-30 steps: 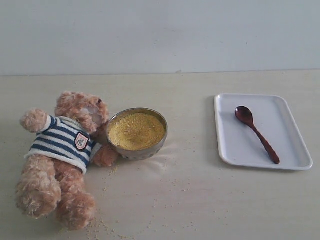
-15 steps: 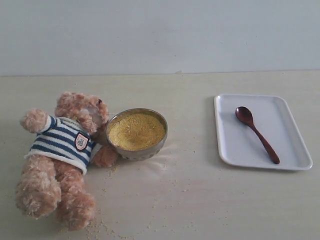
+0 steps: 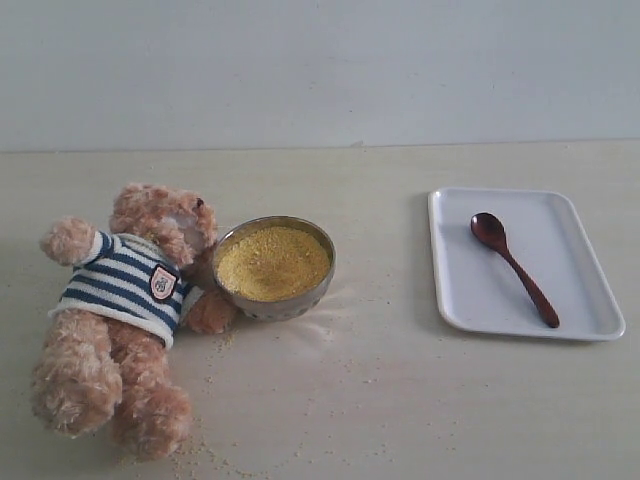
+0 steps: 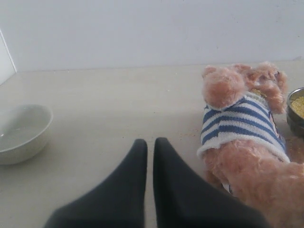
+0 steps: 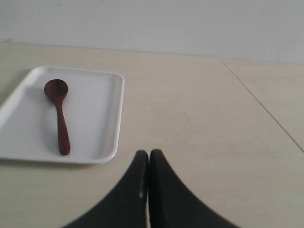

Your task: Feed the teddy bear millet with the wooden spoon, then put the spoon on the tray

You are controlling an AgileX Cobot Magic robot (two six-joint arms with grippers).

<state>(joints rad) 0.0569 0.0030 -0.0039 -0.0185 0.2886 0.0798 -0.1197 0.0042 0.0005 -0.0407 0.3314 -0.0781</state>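
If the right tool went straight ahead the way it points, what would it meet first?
Probably nothing: the right tool points over bare table, with the tray off to the side.

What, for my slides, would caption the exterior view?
Wooden spoon on white tray; teddy bear beside metal bowl of millet.
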